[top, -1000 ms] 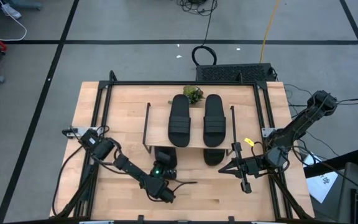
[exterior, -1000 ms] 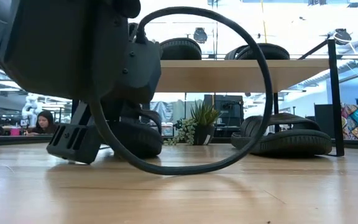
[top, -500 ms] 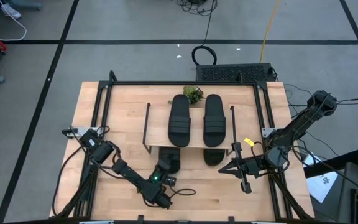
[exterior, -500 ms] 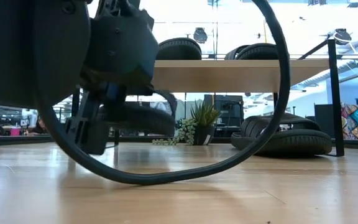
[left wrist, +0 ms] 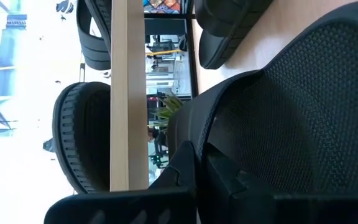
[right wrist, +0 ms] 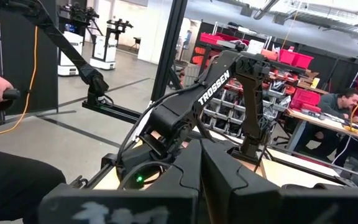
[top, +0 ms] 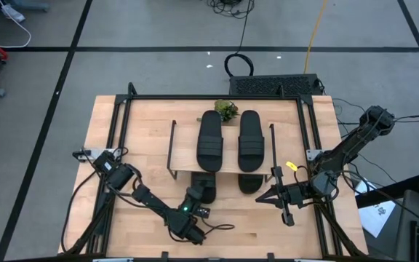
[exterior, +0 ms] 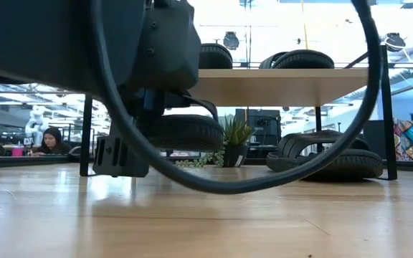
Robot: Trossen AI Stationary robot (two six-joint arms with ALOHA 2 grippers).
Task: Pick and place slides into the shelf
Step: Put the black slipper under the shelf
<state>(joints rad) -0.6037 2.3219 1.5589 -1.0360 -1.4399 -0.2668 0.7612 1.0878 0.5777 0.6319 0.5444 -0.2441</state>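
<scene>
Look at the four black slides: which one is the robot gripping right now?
The slide at the lower tier's left front, held by the left gripper and sticking out from under the shelf. Two others lie on top; the fourth sits underneath, right.

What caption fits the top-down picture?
Left pincer pushes a third sandal under the shelf; two sandals sit on top.

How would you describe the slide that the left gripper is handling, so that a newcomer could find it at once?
Start at the shelf in the middle of the table. Two slides lie on its top board and one lies under its right half. The slide meant is the one sticking out from under the left half, gripped by its strap in the left gripper.
</scene>
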